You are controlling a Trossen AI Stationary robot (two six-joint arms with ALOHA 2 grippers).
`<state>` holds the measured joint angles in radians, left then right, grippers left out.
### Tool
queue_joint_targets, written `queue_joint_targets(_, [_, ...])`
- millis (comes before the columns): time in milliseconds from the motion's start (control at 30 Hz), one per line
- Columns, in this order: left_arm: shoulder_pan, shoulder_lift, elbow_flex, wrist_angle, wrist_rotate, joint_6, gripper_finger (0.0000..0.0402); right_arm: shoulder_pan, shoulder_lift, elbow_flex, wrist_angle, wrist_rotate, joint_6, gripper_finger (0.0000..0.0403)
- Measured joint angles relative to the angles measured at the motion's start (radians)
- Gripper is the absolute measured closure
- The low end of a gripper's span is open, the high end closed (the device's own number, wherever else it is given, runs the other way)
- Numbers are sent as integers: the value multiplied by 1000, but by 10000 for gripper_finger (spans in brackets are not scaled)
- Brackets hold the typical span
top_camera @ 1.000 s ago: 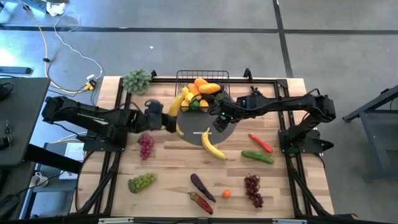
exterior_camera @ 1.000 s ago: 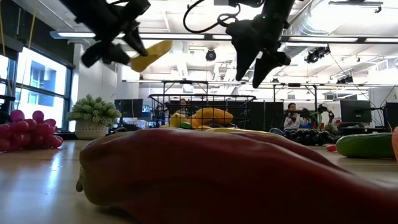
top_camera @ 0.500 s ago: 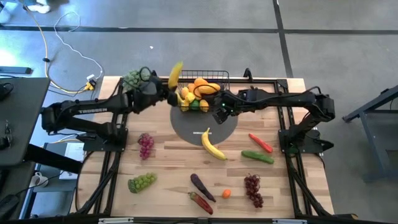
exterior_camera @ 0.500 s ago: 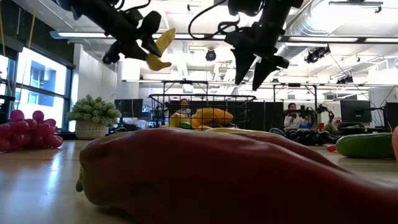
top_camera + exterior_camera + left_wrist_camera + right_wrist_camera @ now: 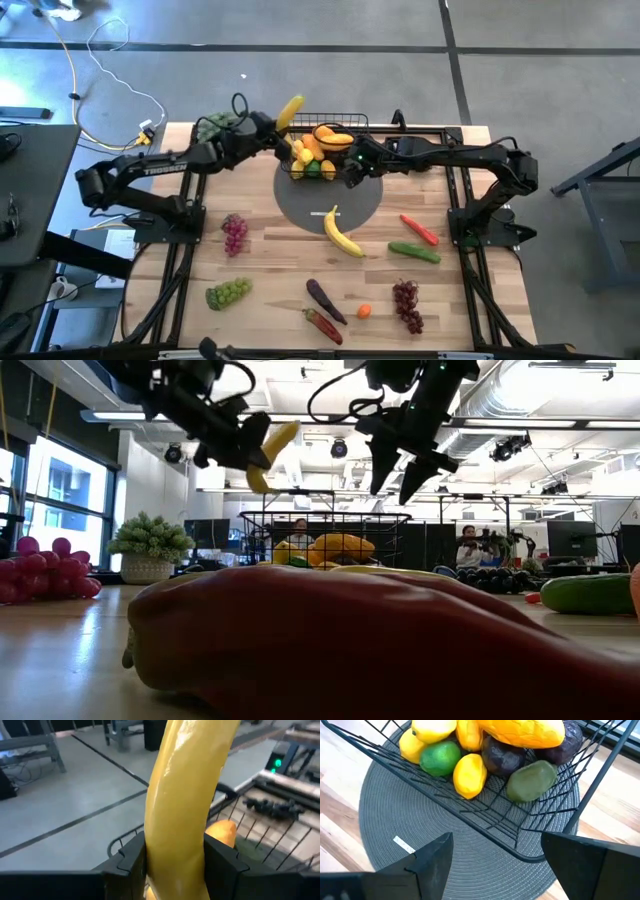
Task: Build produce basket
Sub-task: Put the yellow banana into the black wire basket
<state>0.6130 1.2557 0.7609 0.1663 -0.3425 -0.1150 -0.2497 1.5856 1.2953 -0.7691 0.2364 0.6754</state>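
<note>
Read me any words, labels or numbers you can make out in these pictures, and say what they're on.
"TROSSEN": white lettering on the dark left robot arm in the high view, small but just legible.
Small white strip on the round dark grey woven mat: any print is too small to read.
No other readable text.

Overhead, table-level and two close wrist cameras all share the basket.

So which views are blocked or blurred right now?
Low view: a blurred red pepper up close fills the foreground, hiding most of the table; basket stays visible behind. Left wrist view: held banana is soft and covers the centre. High view: clear.
</note>
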Motion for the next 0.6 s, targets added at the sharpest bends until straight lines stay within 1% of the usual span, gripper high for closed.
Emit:
queue_joint_targets(233, [3, 87, 0, 42, 26, 54, 264, 1, 0, 0, 4, 0, 81, 121])
queue_joint_targets(400, [3, 137, 0, 66, 28, 93, 264, 1, 0, 0, 4, 26, 106, 121])
queue_joint_targets(600, [3, 200, 0, 107, 27, 93, 263, 1, 0, 0, 4, 26, 113, 121])
